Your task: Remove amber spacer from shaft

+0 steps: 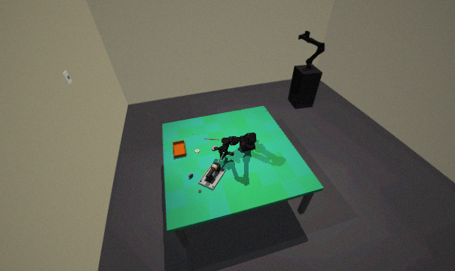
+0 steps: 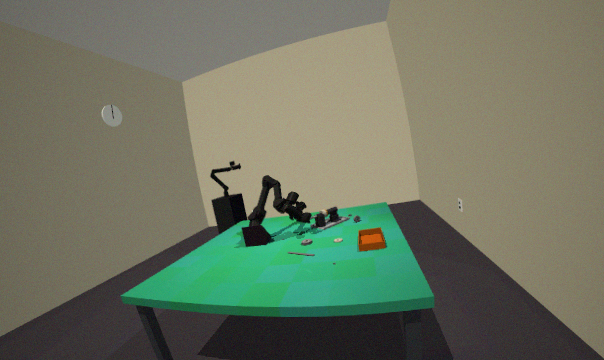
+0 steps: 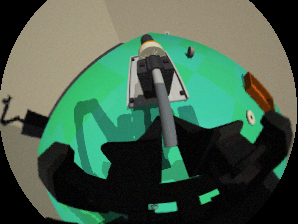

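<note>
The grey shaft (image 1: 221, 157) (image 3: 164, 107) slants out of the black block (amber spacer (image 1: 214, 165) (image 3: 150, 43) beyond it), its near end clamped in the claw (image 1: 224, 152) (image 2: 309, 218) (image 3: 164, 117).
</note>
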`<state>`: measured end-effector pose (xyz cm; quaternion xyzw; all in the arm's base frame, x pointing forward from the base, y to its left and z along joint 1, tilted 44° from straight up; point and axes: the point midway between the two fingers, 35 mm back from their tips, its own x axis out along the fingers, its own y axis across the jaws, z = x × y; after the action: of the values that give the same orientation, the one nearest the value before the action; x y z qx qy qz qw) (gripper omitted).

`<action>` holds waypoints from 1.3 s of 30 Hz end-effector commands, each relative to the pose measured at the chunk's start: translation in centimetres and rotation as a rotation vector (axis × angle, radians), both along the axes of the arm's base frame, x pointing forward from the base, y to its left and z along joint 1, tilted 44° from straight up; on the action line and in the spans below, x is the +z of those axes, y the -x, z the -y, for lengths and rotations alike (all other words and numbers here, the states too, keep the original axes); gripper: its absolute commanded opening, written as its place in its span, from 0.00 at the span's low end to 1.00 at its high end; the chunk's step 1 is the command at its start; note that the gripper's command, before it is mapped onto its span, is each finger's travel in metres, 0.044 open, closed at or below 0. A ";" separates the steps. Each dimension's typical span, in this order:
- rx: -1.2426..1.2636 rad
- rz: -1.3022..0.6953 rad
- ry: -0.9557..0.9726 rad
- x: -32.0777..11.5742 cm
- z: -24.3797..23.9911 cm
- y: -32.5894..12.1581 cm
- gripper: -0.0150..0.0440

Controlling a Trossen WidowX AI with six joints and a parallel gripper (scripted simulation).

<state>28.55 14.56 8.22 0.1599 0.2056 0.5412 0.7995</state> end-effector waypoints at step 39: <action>0.004 0.001 0.000 -0.3 0.3 0.4 0.25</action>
<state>28.31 14.26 8.01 0.1594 0.2051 0.5412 0.7998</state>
